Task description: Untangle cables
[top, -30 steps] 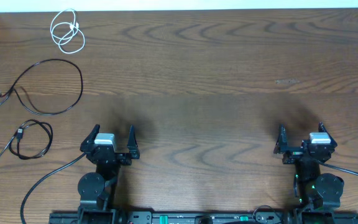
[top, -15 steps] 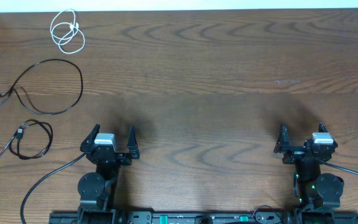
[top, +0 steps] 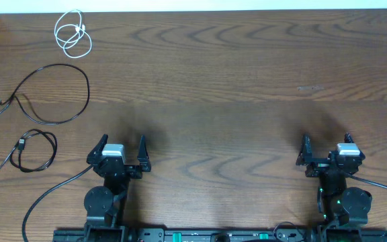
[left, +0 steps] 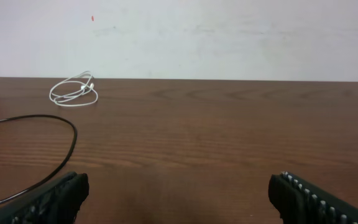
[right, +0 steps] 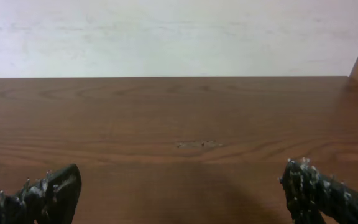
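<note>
Spread apart at far left: white coil (top: 79, 29), large black loop (top: 88, 91), small black loop (top: 23, 142) — the last caught only from overhead. Fingers wide on left gripper (top: 123, 141) and right gripper (top: 326, 141) — nothing held.

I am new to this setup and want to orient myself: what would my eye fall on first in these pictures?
Three cables lie apart at the left side of the table: a white coil near the far edge, a large black loop in front of it, and a smaller black loop nearest the left arm. Both it and the right arm sit at the near edge, jaws open.
</note>
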Robot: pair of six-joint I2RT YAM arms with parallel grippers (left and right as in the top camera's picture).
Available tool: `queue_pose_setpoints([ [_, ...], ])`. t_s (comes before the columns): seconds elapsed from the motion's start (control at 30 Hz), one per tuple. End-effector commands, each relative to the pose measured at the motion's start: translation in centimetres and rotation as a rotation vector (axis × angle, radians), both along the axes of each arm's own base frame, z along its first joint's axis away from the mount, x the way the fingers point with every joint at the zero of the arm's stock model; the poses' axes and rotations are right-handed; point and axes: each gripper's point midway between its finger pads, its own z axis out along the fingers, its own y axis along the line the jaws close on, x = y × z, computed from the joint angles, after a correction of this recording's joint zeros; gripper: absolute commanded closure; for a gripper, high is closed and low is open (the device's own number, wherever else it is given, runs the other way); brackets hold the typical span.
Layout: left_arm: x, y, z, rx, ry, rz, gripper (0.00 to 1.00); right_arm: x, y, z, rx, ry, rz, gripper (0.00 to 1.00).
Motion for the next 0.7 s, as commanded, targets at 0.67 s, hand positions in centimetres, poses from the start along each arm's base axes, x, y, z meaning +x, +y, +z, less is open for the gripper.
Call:
queue_pose_setpoints([
  [0.67,-0.1,-0.2,-1.5,0.016,0.045,-0.010,0.02,-0.1,1.9,0.0,-0.008,0.000,0.078,0.01],
])
